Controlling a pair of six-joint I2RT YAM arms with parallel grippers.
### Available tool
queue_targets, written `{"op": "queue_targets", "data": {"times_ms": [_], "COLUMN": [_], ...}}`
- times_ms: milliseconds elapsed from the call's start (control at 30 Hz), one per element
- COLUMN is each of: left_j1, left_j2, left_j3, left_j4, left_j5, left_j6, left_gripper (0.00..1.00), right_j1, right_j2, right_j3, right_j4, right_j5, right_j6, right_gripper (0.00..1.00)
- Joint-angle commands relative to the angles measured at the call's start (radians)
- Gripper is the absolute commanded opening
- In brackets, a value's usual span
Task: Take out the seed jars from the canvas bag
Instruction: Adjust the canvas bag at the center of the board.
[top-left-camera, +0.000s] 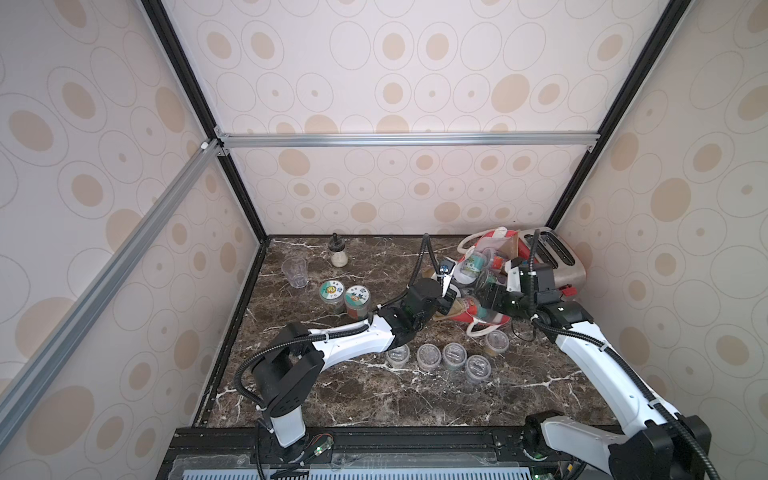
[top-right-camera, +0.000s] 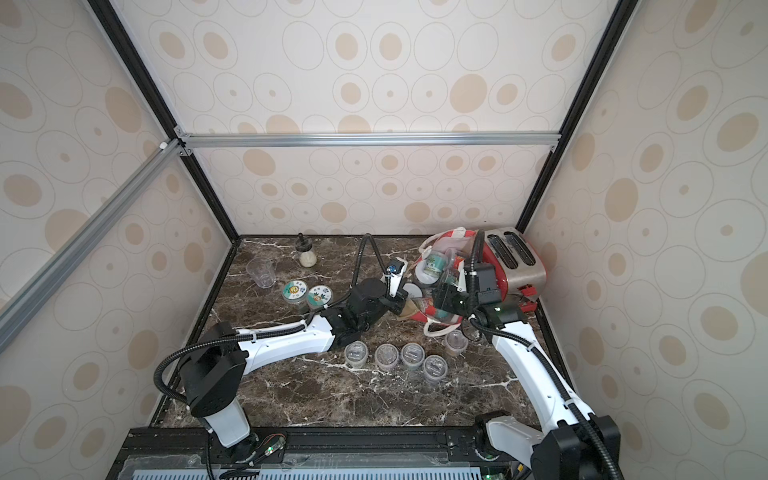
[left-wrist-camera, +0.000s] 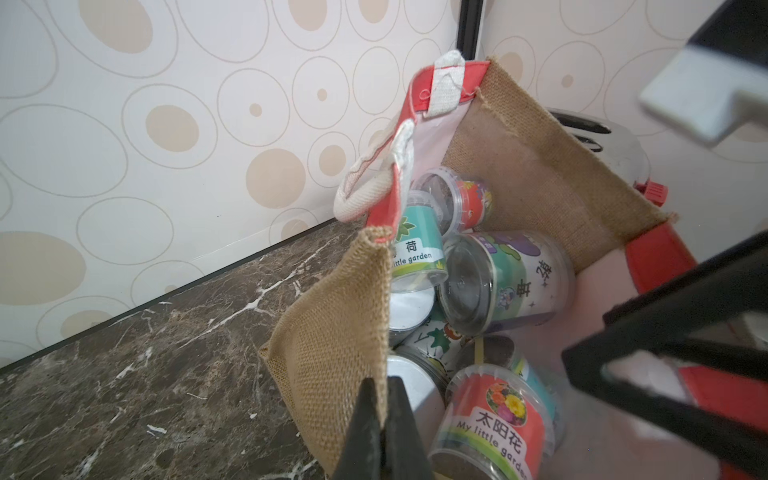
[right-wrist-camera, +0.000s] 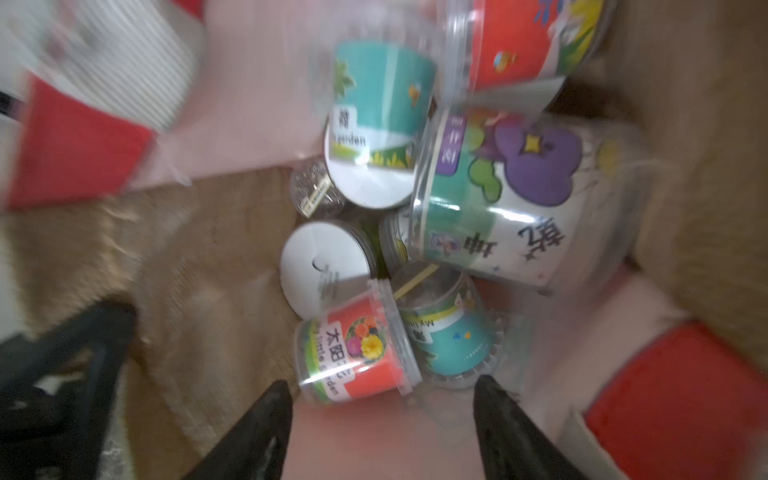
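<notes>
So, roughly halfway I'd guess: seven of the small round clear plastic seed jars (top-left-camera: 429, 355) were already out on the dark marble tabletop (top-left-camera: 374, 399), five short clear-lidded ones near the front and two taller flower-lidded ones (top-left-camera: 332, 291) off by the clear faceted tumbler (top-left-camera: 295, 272). The boxy tan jute canvas bag (left-wrist-camera: 540, 166) with red side panels sat at the back, just beside the red-and-silver toaster (top-left-camera: 552, 257), and had a jumbled heap inside: a red-label jar (right-wrist-camera: 361, 353), a purple-flower one (right-wrist-camera: 519, 199), teal ones, a white lid, at least six. The left gripper (left-wrist-camera: 381, 386) was clenched on the bag's jute wall, holding the mouth open; the right gripper (right-wrist-camera: 380, 382) hung inside, jaws spread and empty, just over the red-label jar.
</notes>
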Motion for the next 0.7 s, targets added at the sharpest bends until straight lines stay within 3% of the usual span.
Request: {"op": "queue_targets", "data": {"times_ms": [0,300,667], "left_j1": [-0.022,-0.028,-0.028], "left_j2": [-0.041,-0.044,-0.042], "left_j3": [-0.011,-0.027,-0.035], "left_j4": [0.04,0.048,0.044], "left_j5": [0.0,-0.019,-0.088], "left_j6": [-0.016,-0.011,-0.005], "left_gripper": [0.0,0.0,0.0], "right_j1": [-0.024,-0.031,-0.021], "right_j2": [0.016,0.206,0.475], "right_j3": [0.061,0.221,0.453], "right_j4": [-0.016,0.011,-0.067], "right_j5": [0.044,0.002,-0.162], "right_j6": [-0.012,0.002,-0.08], "right_gripper": [0.77,0.77,0.75]}}
